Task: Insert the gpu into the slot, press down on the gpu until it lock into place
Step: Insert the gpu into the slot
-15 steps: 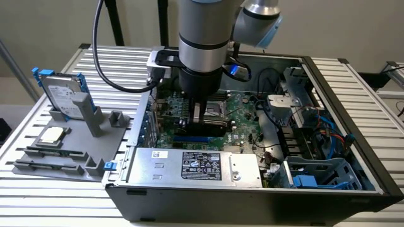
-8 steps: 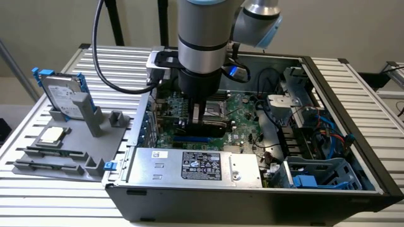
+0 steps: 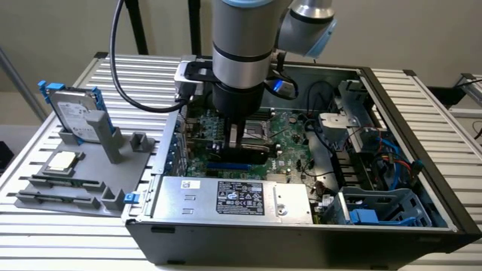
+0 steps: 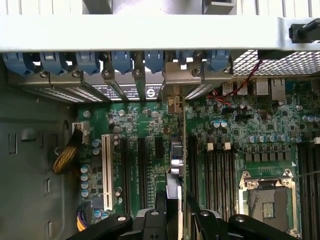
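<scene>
Our gripper [image 3: 238, 145], down inside the open black metal computer case [image 3: 301, 243], clamps the small flat black rectangular gpu [image 3: 252, 155] edge-down between its fingers [image 3: 233, 135]. We judge the card sits directly under the gripper and just above the long narrow bright-blue plastic slot [image 3: 226, 167] of the green motherboard [image 3: 290, 141], long axes parallel; whether it has entered, we cannot tell.

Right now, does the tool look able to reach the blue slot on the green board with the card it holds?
Probably yes. The tool holds the black card close over the blue slot, and nothing seems to lie between them.
</scene>
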